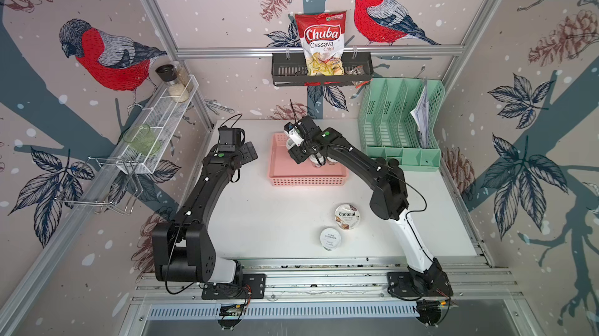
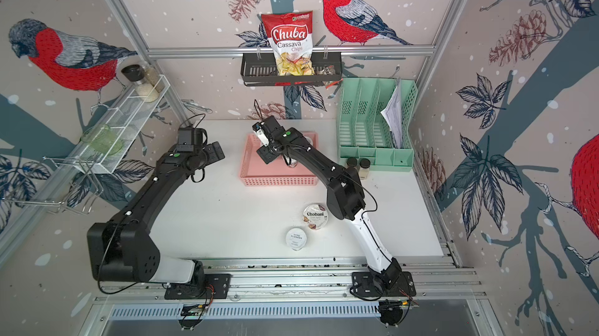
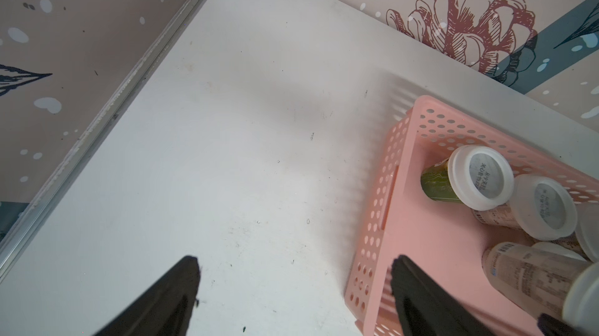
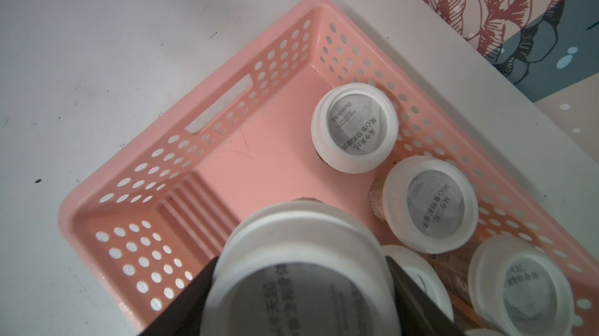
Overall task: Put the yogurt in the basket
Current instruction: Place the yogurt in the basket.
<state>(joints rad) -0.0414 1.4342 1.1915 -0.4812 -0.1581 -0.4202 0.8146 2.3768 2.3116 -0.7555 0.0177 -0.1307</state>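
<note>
The right claw (image 4: 303, 264) is closed on the lid end of a small yogurt cup (image 4: 291, 302), one black finger on each side of it, low in the right wrist frame and over the pink basket (image 4: 259, 156). Whether the cup's base rests on the basket floor I cannot tell. Close on its right side a neighbouring cup (image 4: 418, 272) shows half hidden behind a finger, and three more cups (image 4: 355, 127) stand along the far wall.

The left claw (image 3: 295, 259) is spread wide and holds nothing, over bare table (image 3: 227, 123) just beside the basket's side wall.

Two yogurts are outside the basket, at lower centre-right in both top views: the Chobani cup (image 1: 347, 216) and a small cup (image 1: 330, 237), near each other and well apart from the basket.

Risks, as I judge them: the finger beside the half-hidden cup could shove it on opening, and a cup let go while leaning on a neighbour's lid could topple. A careless left claw could nudge the basket.

Both top views mostly hide the gripped cup under the right wrist; both wrist views show it. The left wrist view shows the green side of one cup (image 3: 437, 185). A top view shows two spice jars (image 2: 358, 167) by the mint organiser (image 2: 376, 153).
</note>
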